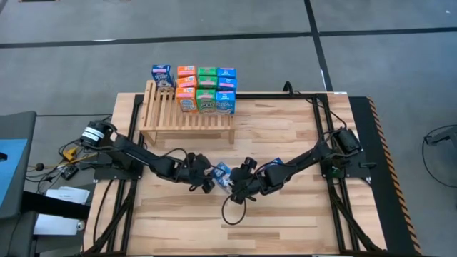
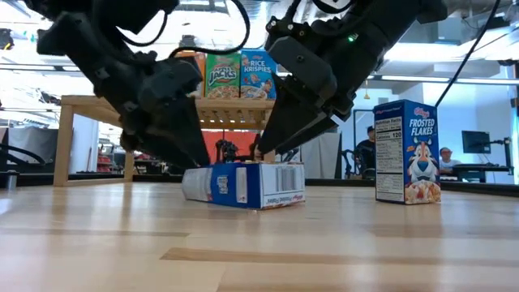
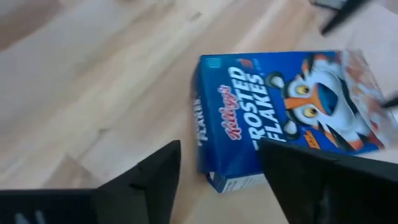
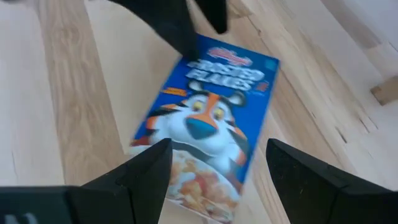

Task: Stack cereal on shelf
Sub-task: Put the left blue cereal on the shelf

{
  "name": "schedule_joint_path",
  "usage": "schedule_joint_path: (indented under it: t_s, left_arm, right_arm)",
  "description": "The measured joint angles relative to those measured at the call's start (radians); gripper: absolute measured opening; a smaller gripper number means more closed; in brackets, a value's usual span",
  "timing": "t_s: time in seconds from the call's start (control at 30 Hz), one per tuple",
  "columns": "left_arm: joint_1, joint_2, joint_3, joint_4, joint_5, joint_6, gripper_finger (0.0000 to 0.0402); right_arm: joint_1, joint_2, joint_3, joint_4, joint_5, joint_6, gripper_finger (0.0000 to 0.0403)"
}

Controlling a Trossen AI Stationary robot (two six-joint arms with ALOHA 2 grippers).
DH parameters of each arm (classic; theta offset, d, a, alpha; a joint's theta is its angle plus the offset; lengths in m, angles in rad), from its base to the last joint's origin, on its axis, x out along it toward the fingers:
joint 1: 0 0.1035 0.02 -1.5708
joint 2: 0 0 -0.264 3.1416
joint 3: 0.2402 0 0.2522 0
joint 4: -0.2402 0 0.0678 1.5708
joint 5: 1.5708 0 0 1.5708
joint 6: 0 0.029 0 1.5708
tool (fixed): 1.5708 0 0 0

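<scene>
Flat box: blue Frosted Flakes box (image 1: 222, 172) lying on its back, printed front up, on the plank tabletop (image 1: 285, 214), mid-table, in front of the shelf and well apart from it.
Left gripper: left gripper (image 3: 217, 168) down at the top-flap end of the flat box; fingers (image 3: 149, 180) spread, one on each side of a box corner, the box end lying between them. Not clamped that I can see; whether a pad touches the cardboard, cannot tell.
Right gripper: right gripper (image 4: 214, 165) at the opposite end of the same box, the cereal-bowl end; jaws apart, wider than the box, nothing pinched. Contact not clear.
Arms: both reach in from the table's sides and meet over the flat box; in the low view their wrists angle down to it from either side.
Shelf: slatted light-wood rack (image 1: 187, 118) near the far edge, left of centre.
Shelved boxes: rows of orange, green and blue boxes (image 1: 206, 89) upright on the rear of the rack; one blue box (image 1: 162, 75) at its far left corner.
Extra box: the low view shows an upright Frosted Flakes box (image 2: 407, 152) on the tabletop, right of the flat one.
Background: people seated far off at the low view's right.
</scene>
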Motion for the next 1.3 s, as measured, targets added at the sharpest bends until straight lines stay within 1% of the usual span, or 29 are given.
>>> schedule_joint_path:
  t_s: [0.17, 0.27, 0.37, 0.5, 0.6, 0.8, 0.83, 0.9, 1.0, 1.07, 1.17, 1.3]
  left_arm:
    - [-0.053, -0.009, 0.000, -0.076, 0.008, -0.019, 0.0174]
    - [-0.103, -0.008, 0.000, -0.085, -0.047, -0.055, 0.0166]
    - [-0.162, -0.008, 0.000, -0.050, -0.125, -0.066, 0.0159]
    - [-0.233, -0.007, -0.002, -0.030, -0.158, -0.063, 0.0143]
    - [-0.260, -0.007, -0.016, -0.027, -0.163, -0.127, 0.0113]
    - [-0.291, -0.007, -0.090, 0.036, -0.241, -0.269, 0.0018]
    - [-0.295, -0.016, -0.100, 0.048, -0.245, -0.280, 0.0009]
    - [-0.303, -0.057, -0.103, 0.054, -0.255, -0.282, 0.0007]
    - [-0.314, -0.117, -0.104, 0.074, -0.270, -0.225, 0.0004]
    - [-0.322, -0.154, -0.102, 0.110, -0.302, -0.180, 0.0001]
    - [-0.324, -0.162, -0.102, 0.123, -0.328, -0.135, 0.0000]
    - [-0.324, -0.129, -0.102, 0.133, -0.313, -0.143, 0.0000]
  right_arm:
    - [0.000, -0.005, 0.000, -0.016, 0.000, 0.015, 0.0283]
    - [0.000, -0.009, 0.002, 0.002, 0.000, 0.011, 0.0283]
    - [0.000, -0.009, 0.001, -0.002, -0.001, -0.008, 0.0283]
    - [0.000, -0.006, 0.001, 0.002, -0.001, -0.054, 0.0283]
    - [0.000, -0.006, 0.000, 0.029, 0.000, -0.085, 0.0283]
    - [0.000, -0.006, 0.000, 0.056, 0.000, -0.092, 0.0283]
    - [0.000, -0.006, 0.000, 0.054, 0.000, -0.093, 0.0283]
    - [0.000, -0.006, 0.000, 0.054, 0.000, -0.093, 0.0283]
    - [0.000, -0.006, 0.000, 0.057, 0.000, -0.093, 0.0283]
    - [0.000, -0.006, 0.000, 0.066, 0.000, -0.093, 0.0283]
    - [0.000, -0.006, 0.000, 0.089, 0.000, -0.090, 0.0283]
    - [0.002, -0.006, 0.000, 0.099, 0.000, -0.090, 0.0283]
